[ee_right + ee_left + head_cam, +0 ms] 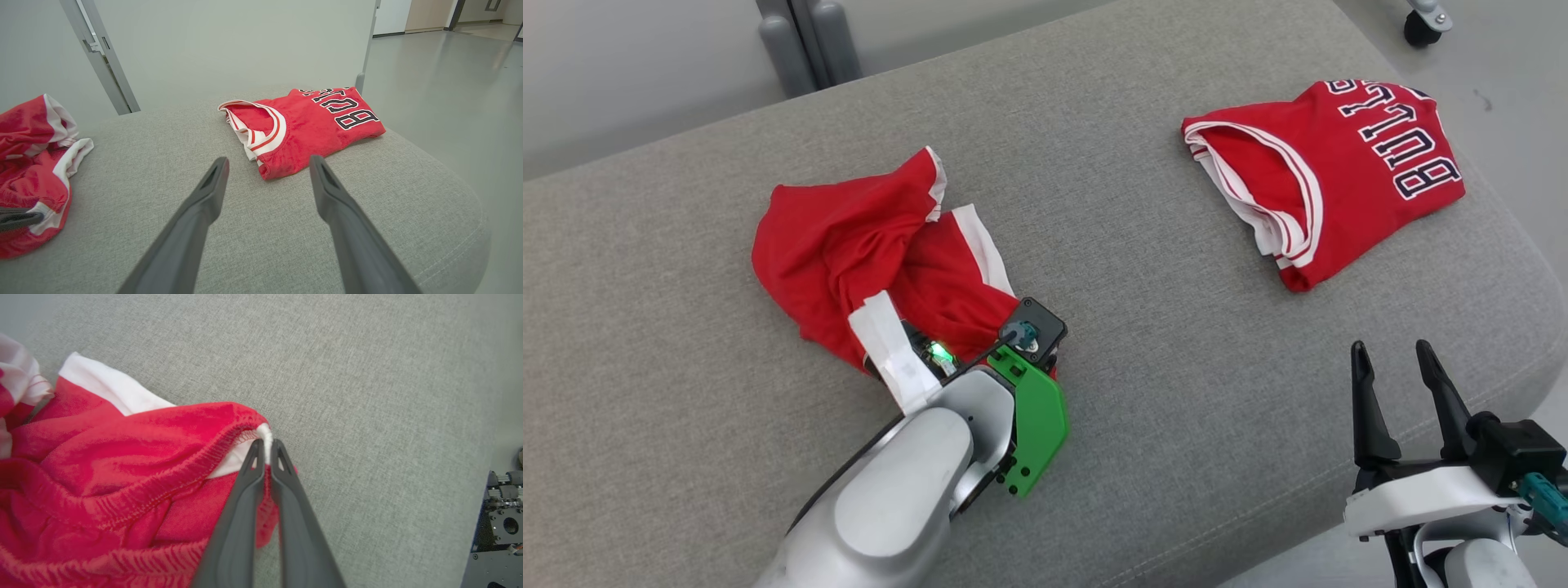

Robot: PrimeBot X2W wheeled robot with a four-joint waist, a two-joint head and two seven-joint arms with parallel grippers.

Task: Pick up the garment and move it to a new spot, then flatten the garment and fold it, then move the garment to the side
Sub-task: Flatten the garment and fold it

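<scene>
The first step is in hand: picking up the garment (849, 237) to carry it to a new spot. The left pincer (266, 447) is pressed together on a corner of the cloth, where a stitched red hem meets a white band, and a sliver of white shows right between its tips. The bite looks thin, so it may slip. The rest of the garment lies in a crumpled heap on the grey cushion (1176, 343), bunched beyond and to one side of that pincer. It is red with white trim, with deep folds. Judging from this, the next move calls for a steady lift straight up, so the heap hangs free of the cushion, then a carry toward bare fabric. The cloth is soft and limp and will likely trail and swing. The right pincer (1401, 359) is spread wide and holds nothing, hanging low over the cushion well apart from the heap. A folded red jersey (1347, 171) with dark lettering lies ahead of it, and the carry should keep away from that.
</scene>
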